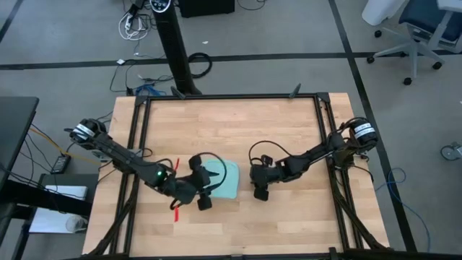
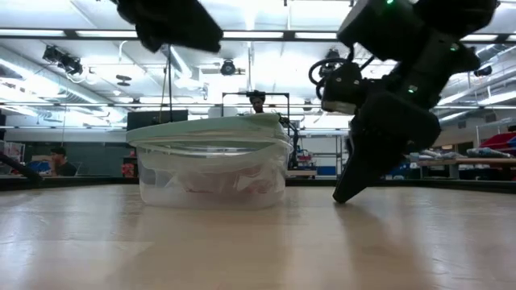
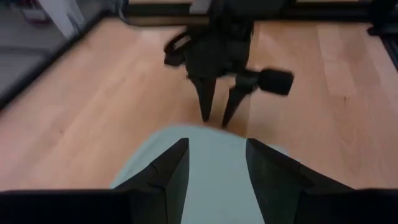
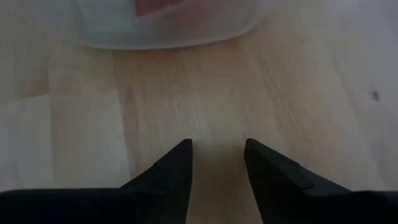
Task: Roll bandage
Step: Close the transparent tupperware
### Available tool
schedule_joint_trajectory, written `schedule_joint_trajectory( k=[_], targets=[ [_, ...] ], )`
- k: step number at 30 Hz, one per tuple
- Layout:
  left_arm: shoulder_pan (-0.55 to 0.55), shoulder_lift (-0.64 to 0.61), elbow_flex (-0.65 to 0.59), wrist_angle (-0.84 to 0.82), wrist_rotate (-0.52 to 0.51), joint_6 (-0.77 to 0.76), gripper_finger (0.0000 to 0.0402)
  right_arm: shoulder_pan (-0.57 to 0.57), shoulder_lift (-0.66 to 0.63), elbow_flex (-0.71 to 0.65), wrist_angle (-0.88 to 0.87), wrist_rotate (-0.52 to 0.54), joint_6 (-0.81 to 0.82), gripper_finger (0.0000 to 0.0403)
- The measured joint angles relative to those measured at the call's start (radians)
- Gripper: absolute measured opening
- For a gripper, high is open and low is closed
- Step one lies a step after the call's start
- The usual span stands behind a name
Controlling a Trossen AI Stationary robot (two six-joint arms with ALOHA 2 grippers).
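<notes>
One light-blue lidded plastic container (image 1: 225, 180) sits on the wooden table (image 1: 231, 123), a little below and left of centre in the high view. Two dark arms work beside it.

One red strip (image 1: 175, 189) shows in the high view: a thin line fixed to the left arm, with one end poking out above the arm and the other below it. It lies just left of the left gripper (image 1: 204, 189) and well left of the right gripper (image 1: 258, 191). Something red also shows through the container's clear wall in the low view (image 2: 242, 188) and in the right wrist view; what it is cannot be told.

The left gripper hovers at the container's left edge, above the lid. In its wrist view the two fingers (image 3: 171, 177) stand apart over the pale lid with nothing between them.

The right gripper is just right of the container, its tips down at the tabletop. Its fingers (image 4: 174, 168) are parted over bare wood, holding nothing, with the container wall (image 4: 168, 34) just beyond them.
</notes>
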Motion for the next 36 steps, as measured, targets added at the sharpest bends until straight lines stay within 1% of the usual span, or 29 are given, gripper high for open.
schedule_joint_trajectory(
  k=[2, 5, 8, 11, 15, 18, 21, 24, 27, 31, 36],
  targets=[
    [-0.037, 0.000, -0.018, 0.077, -0.037, 0.043, 0.0162, 0.019, 0.000, -0.008, 0.014, 0.037, 0.007, 0.0147],
    [-0.099, 0.000, -0.071, 0.242, -0.061, 0.112, 0.0162, 0.039, 0.000, -0.009, 0.019, 0.042, 0.025, 0.0147],
    [-0.161, -0.003, -0.143, 0.355, -0.137, 0.148, 0.0162, 0.056, 0.000, -0.009, 0.021, 0.041, 0.052, 0.0147],
    [-0.214, -0.041, -0.218, 0.367, -0.207, 0.107, 0.0162, 0.067, 0.000, -0.009, 0.031, 0.032, 0.080, 0.0147],
    [-0.258, -0.114, -0.351, 0.362, -0.228, -0.009, 0.0162, 0.086, 0.001, -0.009, 0.107, 0.021, 0.094, 0.0147],
    [-0.270, -0.177, -0.452, 0.370, -0.208, -0.100, 0.0162, 0.093, 0.001, -0.009, 0.194, 0.022, 0.110, 0.0147],
    [-0.267, -0.233, -0.533, 0.362, -0.192, -0.194, 0.0162, 0.090, 0.001, -0.001, 0.203, 0.040, 0.157, 0.0147],
    [-0.261, -0.274, -0.585, 0.367, -0.168, -0.248, 0.0162, 0.070, 0.001, 0.001, 0.208, 0.080, 0.190, 0.0145],
    [-0.239, -0.275, -0.605, 0.352, -0.130, -0.258, 0.0162, 0.044, 0.001, 0.001, 0.219, 0.083, 0.198, 0.0142],
    [-0.187, -0.255, -0.605, 0.310, -0.049, -0.274, 0.0162, 0.014, 0.001, 0.001, 0.233, 0.072, 0.206, 0.0139],
    [-0.144, -0.252, -0.604, 0.261, -0.028, -0.269, 0.0162, 0.010, 0.001, 0.001, 0.243, 0.074, 0.211, 0.0134]
  ],
)
